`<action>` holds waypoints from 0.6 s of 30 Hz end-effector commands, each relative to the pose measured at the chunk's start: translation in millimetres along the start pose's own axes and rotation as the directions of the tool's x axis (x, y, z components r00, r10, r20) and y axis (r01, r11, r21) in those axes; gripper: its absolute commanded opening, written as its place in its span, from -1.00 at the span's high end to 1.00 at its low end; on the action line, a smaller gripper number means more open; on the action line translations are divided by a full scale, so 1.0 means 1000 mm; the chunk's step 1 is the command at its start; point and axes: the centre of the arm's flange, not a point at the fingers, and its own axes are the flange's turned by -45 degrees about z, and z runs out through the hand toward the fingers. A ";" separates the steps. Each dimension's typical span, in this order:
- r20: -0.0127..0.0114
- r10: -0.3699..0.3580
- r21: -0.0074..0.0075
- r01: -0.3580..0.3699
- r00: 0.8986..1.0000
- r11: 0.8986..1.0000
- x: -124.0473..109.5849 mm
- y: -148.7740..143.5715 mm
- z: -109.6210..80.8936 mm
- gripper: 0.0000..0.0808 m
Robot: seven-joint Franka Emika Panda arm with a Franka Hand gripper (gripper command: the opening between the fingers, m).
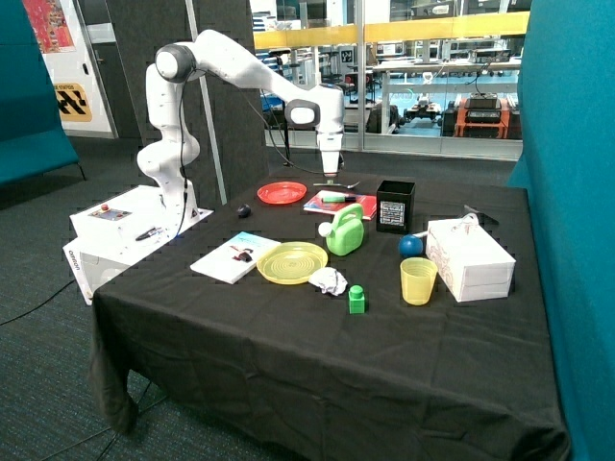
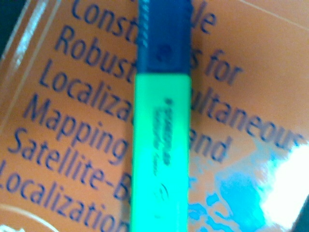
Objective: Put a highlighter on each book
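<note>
A red book [image 1: 354, 205] lies at the far side of the table, between the red plate and the black box. A green highlighter [image 1: 336, 197] with a dark cap lies on its cover. My gripper [image 1: 330, 177] hangs just above that highlighter. In the wrist view the highlighter [image 2: 161, 159] lies flat across the book's printed cover [image 2: 58, 121], and no part of the gripper shows. A white book [image 1: 233, 256] with a light-blue patch lies at the near left, its edge beside the yellow plate. No highlighter shows on it.
A round red plate [image 1: 282, 192] sits beside the red book. A yellow plate [image 1: 291, 261], green watering can [image 1: 346, 232], black box [image 1: 395, 206], blue ball [image 1: 411, 245], yellow cup [image 1: 418, 280], white box [image 1: 469, 257], green block [image 1: 356, 300] and crumpled paper [image 1: 329, 280] crowd the table's middle.
</note>
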 end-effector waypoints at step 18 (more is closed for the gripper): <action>-0.001 0.002 0.001 -0.002 1.000 1.000 -0.041 0.046 -0.015 -0.28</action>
